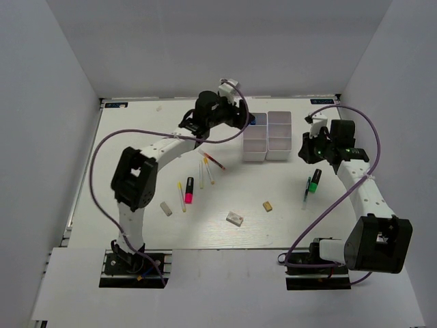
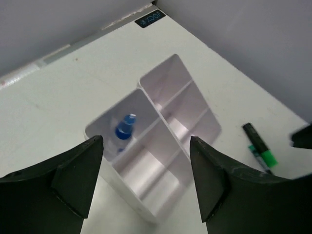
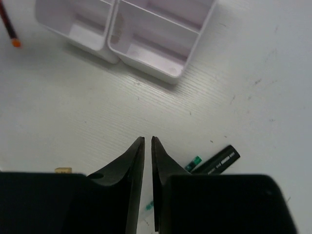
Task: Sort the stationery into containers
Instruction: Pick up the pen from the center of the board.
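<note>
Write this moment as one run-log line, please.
left pincer: open near bins | blue-capped bottle: in bin compartment | right pincer: nearly shut, empty | green-black marker: on table

Two markers: a pink-black marker [image 1: 189,190] and a green-black marker [image 1: 315,180]. Three eraser blocks [image 1: 235,218]. At least four thin pens [image 1: 181,196]. One blue-capped bottle [image 2: 125,129]. Six bin compartments [image 1: 254,156].
</note>
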Motion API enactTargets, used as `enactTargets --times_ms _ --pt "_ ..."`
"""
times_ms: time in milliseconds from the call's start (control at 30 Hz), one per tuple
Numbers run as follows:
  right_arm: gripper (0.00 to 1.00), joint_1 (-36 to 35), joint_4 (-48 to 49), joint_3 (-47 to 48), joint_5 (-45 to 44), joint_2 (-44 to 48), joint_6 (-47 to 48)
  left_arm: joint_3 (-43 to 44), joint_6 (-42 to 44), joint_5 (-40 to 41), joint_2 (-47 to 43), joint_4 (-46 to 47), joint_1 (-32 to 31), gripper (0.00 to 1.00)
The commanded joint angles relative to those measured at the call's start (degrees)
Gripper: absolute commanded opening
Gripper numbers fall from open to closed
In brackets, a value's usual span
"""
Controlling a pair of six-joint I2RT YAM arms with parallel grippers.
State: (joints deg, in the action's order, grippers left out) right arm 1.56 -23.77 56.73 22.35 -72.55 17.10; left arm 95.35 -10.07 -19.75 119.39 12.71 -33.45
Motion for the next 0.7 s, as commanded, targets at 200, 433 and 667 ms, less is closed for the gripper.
enactTargets --times_ms 200,433,667 --pt "0.39 2.3 -7.3 -1.5 -15.3 -3.2 -4.9 -27.5 -19.8 17.3 -34.5 -16.8 1.3 0.99" --pt "0.43 4.6 -11.8 1.7 -17.8 -12.1 -7.3 -41.4 -27.9 25.2 -45.7 -24.0 1.3 0.99" --pt "0.46 6.0 -12.5 6.1 -19.7 -18.1 -9.6 -52.4 -31.9 26.4 -55.9 -26.5 1.3 0.99"
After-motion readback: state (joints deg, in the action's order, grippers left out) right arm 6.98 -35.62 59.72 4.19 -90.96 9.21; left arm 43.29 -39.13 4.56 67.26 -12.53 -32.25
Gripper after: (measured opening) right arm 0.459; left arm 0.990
